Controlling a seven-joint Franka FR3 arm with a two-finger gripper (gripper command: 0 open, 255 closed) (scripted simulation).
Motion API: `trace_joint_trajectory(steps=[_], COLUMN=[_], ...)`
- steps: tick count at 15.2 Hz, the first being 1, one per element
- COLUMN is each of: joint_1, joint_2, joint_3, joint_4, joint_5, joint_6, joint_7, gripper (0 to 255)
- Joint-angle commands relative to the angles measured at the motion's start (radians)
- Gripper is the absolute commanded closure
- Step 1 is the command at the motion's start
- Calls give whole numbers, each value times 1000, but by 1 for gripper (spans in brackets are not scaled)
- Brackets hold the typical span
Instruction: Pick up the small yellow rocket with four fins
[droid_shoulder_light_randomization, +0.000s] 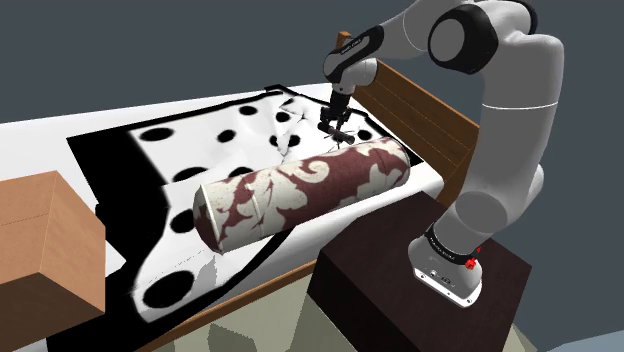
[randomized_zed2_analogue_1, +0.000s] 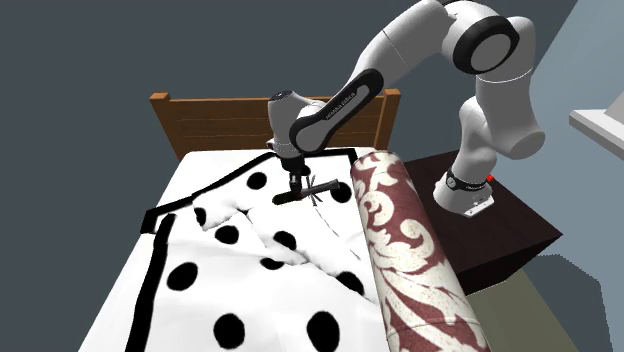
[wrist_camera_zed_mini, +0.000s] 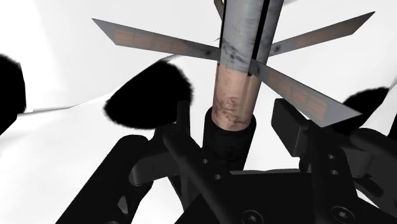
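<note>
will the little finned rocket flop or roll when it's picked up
Probably stiff: the rocket reads as a hard, straight tube. Its thin flat fins look likeliest to snag or bend. Unlikely to roll: the fins splay outward over the soft spotted blanket.

The bedspread (droid_shoulder_light_randomization: 205, 145) is white with black dots, the bolster (droid_shoulder_light_randomization: 305, 188) maroon with cream scrolls, the rocket (wrist_camera_zed_mini: 236, 83) grey-tan.

- glossy white arm (droid_shoulder_light_randomization: 515, 110), rounded links, at the shoulder frame's right
- white joints, the elbow's grey round cap ringed in black
- black band (randomized_zed2_analogue_1: 345, 98) on the forearm, small white lettering
- white flange (droid_shoulder_light_randomization: 447, 268) at the foot, dark screws, a red mark at its rim
- all-black gripper (wrist_camera_zed_mini: 236, 127), blocky, round screw holes
</note>
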Motion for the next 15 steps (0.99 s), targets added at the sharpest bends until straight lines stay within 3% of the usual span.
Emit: trace_joint_trajectory(steps=[1, 9, 15], joint_1=[0, 0, 5], joint_2=[2, 2, -49], joint_3=[0, 0, -9], joint_4=[0, 1, 12], joint_5=[1, 1, -19], joint_6=[2, 2, -58], joint_7=[-1, 0, 18], gripper=[255, 255, 255])
